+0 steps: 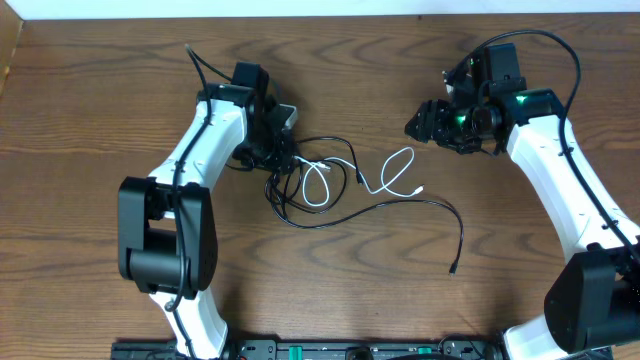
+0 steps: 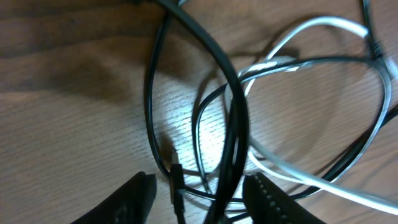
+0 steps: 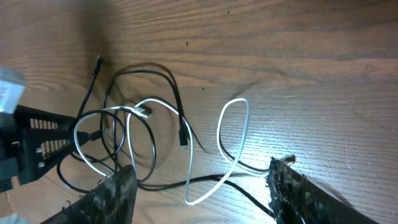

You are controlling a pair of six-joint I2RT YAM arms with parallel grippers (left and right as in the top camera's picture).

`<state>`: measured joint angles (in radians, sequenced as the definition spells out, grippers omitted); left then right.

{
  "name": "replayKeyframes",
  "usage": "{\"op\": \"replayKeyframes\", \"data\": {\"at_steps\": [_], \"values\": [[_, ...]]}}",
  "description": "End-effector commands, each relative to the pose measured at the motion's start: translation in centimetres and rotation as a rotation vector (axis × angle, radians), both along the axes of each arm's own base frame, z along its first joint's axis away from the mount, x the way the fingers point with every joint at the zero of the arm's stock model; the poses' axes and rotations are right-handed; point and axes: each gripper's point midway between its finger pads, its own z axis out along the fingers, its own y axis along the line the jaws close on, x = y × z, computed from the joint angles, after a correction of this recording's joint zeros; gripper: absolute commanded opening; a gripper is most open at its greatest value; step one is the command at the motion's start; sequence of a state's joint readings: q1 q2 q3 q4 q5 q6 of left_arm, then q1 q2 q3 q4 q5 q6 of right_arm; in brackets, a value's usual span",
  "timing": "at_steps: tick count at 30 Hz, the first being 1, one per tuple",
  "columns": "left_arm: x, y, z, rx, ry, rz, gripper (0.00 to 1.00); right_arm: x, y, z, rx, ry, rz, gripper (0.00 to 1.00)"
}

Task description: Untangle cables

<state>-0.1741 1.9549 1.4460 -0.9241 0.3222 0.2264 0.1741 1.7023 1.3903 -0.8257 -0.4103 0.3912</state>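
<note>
**Both grippers open, cables tangled mid-table**

The cables lie on the table (image 1: 100, 100) in the middle, between the two arms. The left gripper (image 2: 202, 198) is down close at the left side of the tangle, jaws apart, gripping nothing. The black cables (image 2: 236, 112) run through the gap between its fingers (image 2: 140, 196); the left wrist view shows no pinch. The white cable (image 2: 323, 23) crosses over and under the black ones just ahead of that gripper.

Overhead, the knot sits right beside the left gripper. The white cable makes one loop inside the knot and a second loop out to the right, with its end lying free. One black cable sweeps out from the knot to the right, bends down and ends in a plug (image 1: 455, 270) well apart from the rest.

The right gripper (image 3: 205, 196) has its jaws wide and is empty. It sits near the right white loop, up and to the right of it, touching no cable.
</note>
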Motion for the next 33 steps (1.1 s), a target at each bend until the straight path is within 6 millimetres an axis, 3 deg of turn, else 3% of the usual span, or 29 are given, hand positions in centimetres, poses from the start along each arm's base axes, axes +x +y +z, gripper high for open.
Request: {"op": "replayKeyframes", "data": {"at_steps": [1, 2, 4, 8, 11, 15, 20, 24, 28, 33], "values": [[-0.4, 0.5, -0.7, 0.025, 0.014, -0.047, 0.44, -0.2, 0.1, 0.2, -0.008, -0.014, 0.025, 0.65], [-0.4, 0.5, -0.7, 0.025, 0.014, -0.047, 0.36, -0.2, 0.1, 0.2, -0.008, -0.014, 0.026, 0.65], [-0.4, 0.5, -0.7, 0.025, 0.014, -0.046, 0.08, -0.3, 0.4, 0.3, 0.005, -0.019, 0.045, 0.65], [-0.7, -0.2, 0.6, -0.015, 0.024, -0.042, 0.07, -0.8, 3.5, 2.1, 0.119, -0.134, 0.278, 0.67], [-0.6, -0.9, 3.2, -0.062, 0.005, -0.041, 0.08, -1.8, 6.4, 4.0, 0.225, -0.254, 0.482, 0.72], [-0.5, -1.8, 8.3, -0.129, -0.079, -0.027, 0.07, -2.3, 8.6, 4.7, 0.24, -0.316, 0.567, 0.82], [-0.8, -1.7, 13.7, -0.168, -0.209, 0.058, 0.07, -3.2, 11.0, 5.0, 0.241, -0.364, 0.654, 0.84], [-2.3, -2.2, 17.9, -0.236, -0.289, 0.071, 0.08, -3.5, 12.7, 5.4, 0.238, -0.415, 0.702, 0.85], [-3.0, -2.5, 19.1, -0.271, -0.304, 0.067, 0.07, -3.7, 13.6, 5.6, 0.239, -0.435, 0.724, 0.84], [-3.0, -2.5, 19.0, -0.271, -0.299, 0.072, 0.08, -3.5, 14.2, 5.6, 0.22, -0.445, 0.711, 0.82]]}}
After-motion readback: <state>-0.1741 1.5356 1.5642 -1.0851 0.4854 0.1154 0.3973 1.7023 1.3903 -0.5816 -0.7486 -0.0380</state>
